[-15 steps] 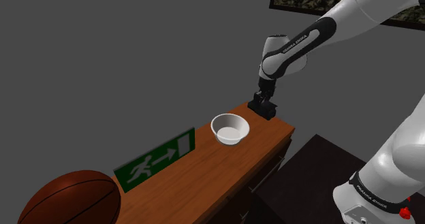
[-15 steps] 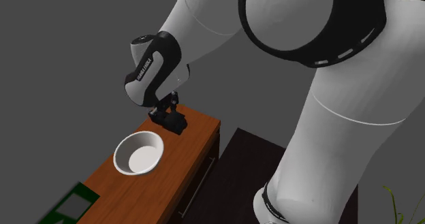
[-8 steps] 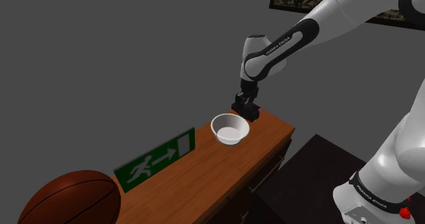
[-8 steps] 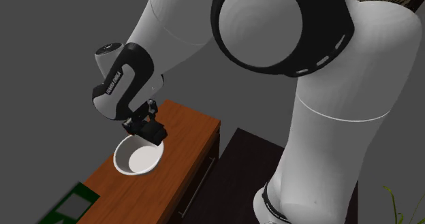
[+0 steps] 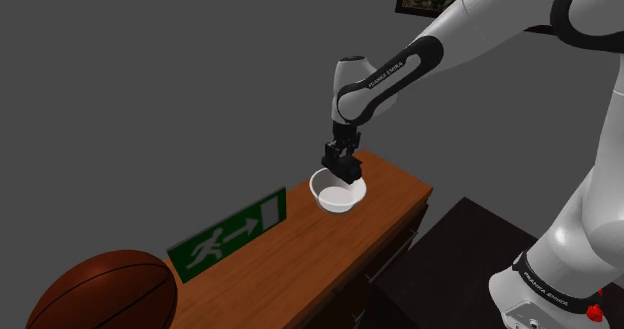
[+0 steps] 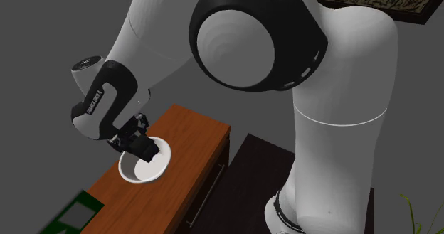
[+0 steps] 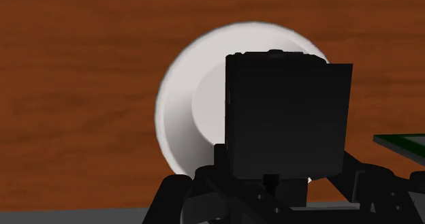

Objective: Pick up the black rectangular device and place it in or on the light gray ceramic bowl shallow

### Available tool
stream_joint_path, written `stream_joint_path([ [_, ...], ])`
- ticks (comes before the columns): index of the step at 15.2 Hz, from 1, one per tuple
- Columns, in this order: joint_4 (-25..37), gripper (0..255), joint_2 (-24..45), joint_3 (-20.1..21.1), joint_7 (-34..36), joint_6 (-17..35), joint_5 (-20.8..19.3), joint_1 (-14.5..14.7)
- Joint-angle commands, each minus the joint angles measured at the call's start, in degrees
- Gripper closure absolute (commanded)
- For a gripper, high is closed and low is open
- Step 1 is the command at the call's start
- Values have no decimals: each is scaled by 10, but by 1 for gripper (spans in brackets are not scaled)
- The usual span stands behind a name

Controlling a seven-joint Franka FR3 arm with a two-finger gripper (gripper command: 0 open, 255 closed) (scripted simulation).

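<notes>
Transport step: black device (image 7: 289, 114) pinched by gripper (image 5: 341, 161), held over white bowl (image 7: 178, 114); lowering, then release, judged needed next.

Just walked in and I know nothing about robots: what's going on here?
A white robot arm holds a black rectangular device between its fingers, hanging it over a white bowl on a wooden cabinet top. The device has not yet been set down in the bowl. A green exit sign and a basketball are further along.
</notes>
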Motion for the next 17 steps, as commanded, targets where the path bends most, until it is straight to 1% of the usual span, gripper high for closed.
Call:
stream_joint_path([
  [1,-1,255,11,0,2,12,0,1],
  [10,-2,255,69,1,1,72,0,1],
  [17,-2,255,69,1,1,72,0,1],
])
